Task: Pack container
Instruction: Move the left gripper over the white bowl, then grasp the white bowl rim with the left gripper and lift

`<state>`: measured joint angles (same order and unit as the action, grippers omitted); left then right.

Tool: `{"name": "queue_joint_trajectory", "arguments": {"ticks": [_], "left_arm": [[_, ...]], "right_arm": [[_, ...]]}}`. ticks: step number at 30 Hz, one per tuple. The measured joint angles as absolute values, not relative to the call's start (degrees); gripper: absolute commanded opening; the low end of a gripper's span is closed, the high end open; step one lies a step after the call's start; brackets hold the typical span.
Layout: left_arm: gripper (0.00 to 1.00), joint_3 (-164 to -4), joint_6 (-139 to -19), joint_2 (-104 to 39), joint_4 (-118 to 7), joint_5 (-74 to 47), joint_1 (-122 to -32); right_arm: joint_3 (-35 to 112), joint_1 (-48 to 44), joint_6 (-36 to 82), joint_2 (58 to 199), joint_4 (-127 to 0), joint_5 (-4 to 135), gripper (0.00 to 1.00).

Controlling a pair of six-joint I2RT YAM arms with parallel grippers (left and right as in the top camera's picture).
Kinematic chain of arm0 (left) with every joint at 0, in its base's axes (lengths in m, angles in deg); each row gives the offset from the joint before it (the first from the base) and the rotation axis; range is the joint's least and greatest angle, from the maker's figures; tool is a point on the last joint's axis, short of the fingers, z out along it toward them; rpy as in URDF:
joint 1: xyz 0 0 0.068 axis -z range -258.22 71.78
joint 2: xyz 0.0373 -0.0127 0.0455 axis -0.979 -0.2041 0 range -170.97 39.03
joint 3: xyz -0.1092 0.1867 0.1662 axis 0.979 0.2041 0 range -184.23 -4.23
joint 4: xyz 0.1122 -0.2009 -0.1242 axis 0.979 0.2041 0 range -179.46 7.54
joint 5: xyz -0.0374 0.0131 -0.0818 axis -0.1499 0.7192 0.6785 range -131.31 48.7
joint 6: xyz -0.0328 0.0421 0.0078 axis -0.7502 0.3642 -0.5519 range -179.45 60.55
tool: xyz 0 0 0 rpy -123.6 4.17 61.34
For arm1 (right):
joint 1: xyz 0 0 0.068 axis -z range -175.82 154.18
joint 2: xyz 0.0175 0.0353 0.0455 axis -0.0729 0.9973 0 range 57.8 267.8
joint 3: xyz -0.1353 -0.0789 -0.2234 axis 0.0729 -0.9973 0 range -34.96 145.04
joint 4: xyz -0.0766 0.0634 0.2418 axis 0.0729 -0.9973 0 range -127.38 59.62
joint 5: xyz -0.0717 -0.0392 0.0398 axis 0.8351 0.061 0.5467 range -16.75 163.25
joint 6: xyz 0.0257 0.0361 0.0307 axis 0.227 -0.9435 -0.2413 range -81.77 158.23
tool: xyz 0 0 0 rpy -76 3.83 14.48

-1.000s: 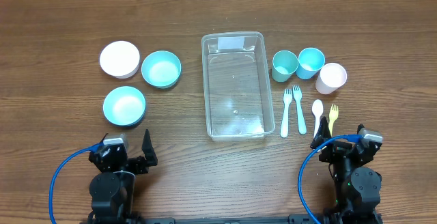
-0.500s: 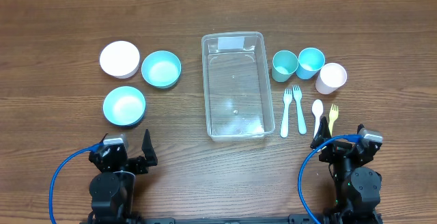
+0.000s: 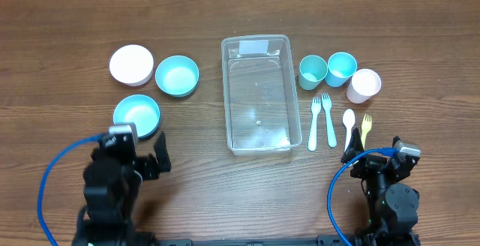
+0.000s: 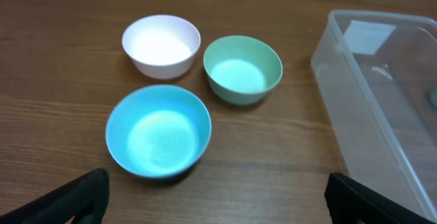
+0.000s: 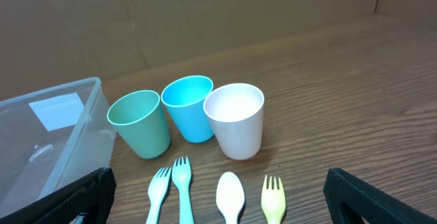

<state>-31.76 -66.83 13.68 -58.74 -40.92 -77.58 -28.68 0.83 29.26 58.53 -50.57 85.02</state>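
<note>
Table [image 3: 225,201] is dark brown wood, grain running left-right — it fills nearly the whole overhead view. Behind its far edge stands a plain brown cardboard-like backing [image 5: 205,19], with a vertical seam near the right of the right wrist view. Light is soft and even — faint sheen on the wood.

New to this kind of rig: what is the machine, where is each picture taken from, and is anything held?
Two robot arms sit at a wooden table. One picture looks down from overhead; the other two come from cameras on the wrists, with fingertips in the bottom corners. A clear container lies empty mid-table, three bowls to its left, three cups, three forks and a spoon to its right. The left gripper and right gripper are open and hold nothing.
</note>
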Motion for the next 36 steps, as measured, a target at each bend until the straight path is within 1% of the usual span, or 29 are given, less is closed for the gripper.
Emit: {"name": "queue_joint_trajectory", "arguments": {"ticks": [2,4,7,10,15,19,21,24,29,36], "left_arm": [[1.00,-40.53,-66.81,3.13,-53.34,-42.65,-77.58],[1.00,-48.64,-66.81,-7.45,-50.48,-43.55,-77.58],[1.00,-56.70,-66.81,-18.73,-50.70,-43.61,-77.58],[1.00,-58.25,-66.81,-23.80,-52.89,-43.22,-77.58],[1.00,-58.28,-66.89,-24.52,-55.73,-41.43,-77.78],[1.00,-58.69,-69.89,-26.53,-59.60,-42.23,-85.56],[1.00,-60.92,-70.04,-31.43,-59.88,-42.91,-88.22],[1.00,-66.78,-69.52,-40.61,-60.05,-44.16,-89.93],[1.00,-76.09,-63.29,-57.31,-60.88,-44.57,-92.42],[1.00,-77.49,-59.44,-68.72,-67.29,-41.86,-93.75]], "right_arm": [[-28.70,0.83,29.26,58.49,-50.57,85.00,1.00],[-28.70,0.80,29.24,58.49,-50.57,85.02,1.00],[-28.70,0.83,29.26,58.49,-50.54,85.02,1.00],[-28.70,0.83,29.24,58.49,-50.57,85.04,1.00],[-28.70,0.83,29.26,58.49,-50.54,85.04,1.00],[-28.70,0.83,29.28,58.49,-50.57,85.02,1.00],[-28.70,0.83,29.26,58.49,-50.54,85.02,1.00],[-28.70,0.83,29.28,58.49,-50.57,85.04,1.00],[-28.70,0.83,29.26,58.49,-50.52,85.02,1.00],[-28.70,0.83,29.26,58.49,-50.54,85.02,1.00]]}}
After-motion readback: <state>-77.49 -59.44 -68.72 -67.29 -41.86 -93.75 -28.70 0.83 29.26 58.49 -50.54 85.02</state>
